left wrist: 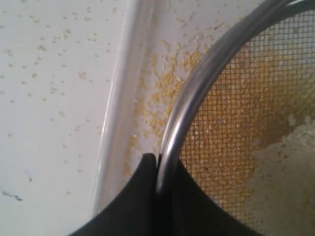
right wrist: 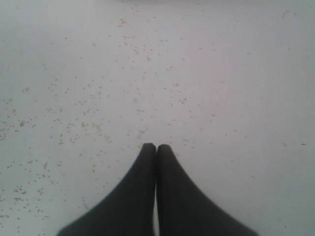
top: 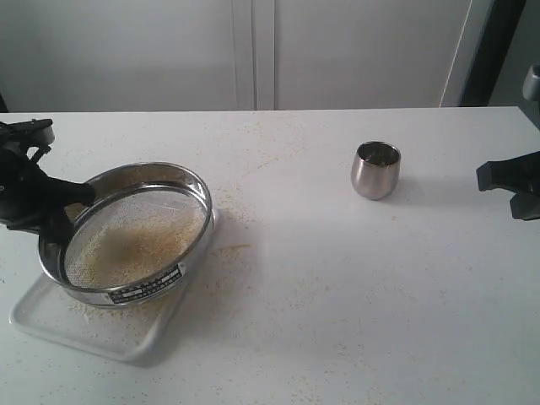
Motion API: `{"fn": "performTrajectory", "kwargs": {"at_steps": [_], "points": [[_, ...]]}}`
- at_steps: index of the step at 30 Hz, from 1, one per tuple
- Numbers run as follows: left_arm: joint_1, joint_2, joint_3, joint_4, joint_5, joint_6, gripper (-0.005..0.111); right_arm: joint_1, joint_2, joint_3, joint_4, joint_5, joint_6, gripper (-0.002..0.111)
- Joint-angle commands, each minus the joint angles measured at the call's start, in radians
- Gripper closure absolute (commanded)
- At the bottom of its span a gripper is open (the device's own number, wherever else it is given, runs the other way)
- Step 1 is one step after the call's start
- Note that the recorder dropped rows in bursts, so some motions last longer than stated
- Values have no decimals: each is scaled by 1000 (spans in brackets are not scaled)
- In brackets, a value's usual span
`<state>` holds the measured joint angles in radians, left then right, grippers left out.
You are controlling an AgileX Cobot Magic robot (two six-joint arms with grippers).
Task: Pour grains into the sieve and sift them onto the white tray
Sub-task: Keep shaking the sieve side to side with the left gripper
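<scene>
Gripping sieve [top: 139, 221] rim with left jaws, tilted above white tray [top: 93, 333], far left of tabletop [top: 337, 278]; grains [top: 122, 251] on mesh, some on tray. Right jaws pressed shut, empty, well apart.

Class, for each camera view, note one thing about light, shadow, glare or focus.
Exterior view: the sieve and steel cup cast soft shadows toward the picture's right on the table. Left wrist view: glare streaks the sieve's rim; the left gripper is blurred. Right wrist view: the right gripper looks soft-edged, while scattered grains are fairly sharp.
</scene>
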<state>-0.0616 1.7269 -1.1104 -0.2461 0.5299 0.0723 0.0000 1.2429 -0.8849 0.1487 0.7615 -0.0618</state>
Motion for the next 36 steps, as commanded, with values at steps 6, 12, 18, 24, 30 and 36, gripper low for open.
{"fn": "performTrajectory", "kwargs": {"at_steps": [6,12,18,24,30,36], "points": [[-4,-25,-3,45,16,-50,107,-6,-8,4,-8,-7,3,108],[73,-8,-3,121,42,-252,107,-6,-8,4,-8,-9,3,108],[17,-31,-3,-9,7,-11,107,-6,-8,4,-8,-9,3,108],[117,-7,4,48,44,-239,107,-6,-8,4,-8,-9,3,108],[71,-8,6,-23,20,-79,107,-6,-8,4,-8,-9,3,108],[70,4,15,-115,60,-65,107,-6,-8,4,-8,-9,3,108]]}}
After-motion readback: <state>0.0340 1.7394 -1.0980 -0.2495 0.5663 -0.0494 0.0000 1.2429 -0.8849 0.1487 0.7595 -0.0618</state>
